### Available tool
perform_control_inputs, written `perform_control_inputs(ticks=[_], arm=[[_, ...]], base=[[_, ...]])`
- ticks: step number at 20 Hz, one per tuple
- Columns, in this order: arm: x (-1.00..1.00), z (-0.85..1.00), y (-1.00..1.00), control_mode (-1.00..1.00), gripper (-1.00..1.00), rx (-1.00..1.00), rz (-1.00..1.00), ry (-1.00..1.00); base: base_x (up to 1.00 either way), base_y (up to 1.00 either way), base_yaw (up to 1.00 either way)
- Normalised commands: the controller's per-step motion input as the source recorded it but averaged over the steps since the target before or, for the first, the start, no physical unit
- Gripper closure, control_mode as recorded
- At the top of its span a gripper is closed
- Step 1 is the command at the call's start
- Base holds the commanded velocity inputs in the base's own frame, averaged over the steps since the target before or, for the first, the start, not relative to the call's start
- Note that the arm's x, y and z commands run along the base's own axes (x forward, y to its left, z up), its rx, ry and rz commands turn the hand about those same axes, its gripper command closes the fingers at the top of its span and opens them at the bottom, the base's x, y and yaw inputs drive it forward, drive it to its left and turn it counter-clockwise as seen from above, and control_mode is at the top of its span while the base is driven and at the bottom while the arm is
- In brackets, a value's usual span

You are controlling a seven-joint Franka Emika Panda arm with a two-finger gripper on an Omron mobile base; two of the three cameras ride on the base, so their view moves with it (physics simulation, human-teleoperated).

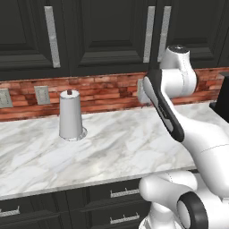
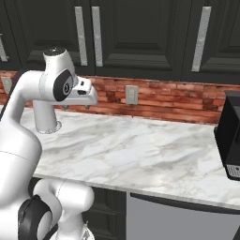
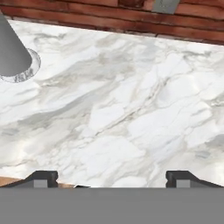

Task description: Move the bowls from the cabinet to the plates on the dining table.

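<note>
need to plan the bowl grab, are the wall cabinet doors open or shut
Shut: the black wall cabinet doors sit flush, silver bar handles vertical, no interior showing.

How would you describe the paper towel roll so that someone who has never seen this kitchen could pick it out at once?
Find the marble counter backed by the red brick wall, beneath the black wall cabinet. Towards its left end, close to the wall, stands the paper towel roll: an upright white cylinder on a round base. It is the one tall, pale thing standing on that counter.
</note>
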Motion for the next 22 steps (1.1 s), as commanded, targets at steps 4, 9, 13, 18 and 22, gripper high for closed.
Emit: perform_control_inputs(ticks=[4,9,13,18,22], arm=[[-0.10,0.35,-0.09,-1.00,-1.00,0.00,0.00,-0.03],[-0.09,0.34,-0.12,-1.00,-1.00,0.00,0.00,-0.05],[-0.08,0.32,-0.12,-1.00,-1.00,0.00,0.01,-0.07],[-0.07,0.30,-0.08,-1.00,-1.00,0.00,0.00,-0.08],[-0.05,0.30,-0.07,-1.00,-1.00,0.00,0.00,-0.06]], base=[[0.00,0.00,0.00],[0.00,0.00,0.00],[0.00,0.00,0.00],[0.00,0.00,0.00],[0.00,0.00,0.00]])
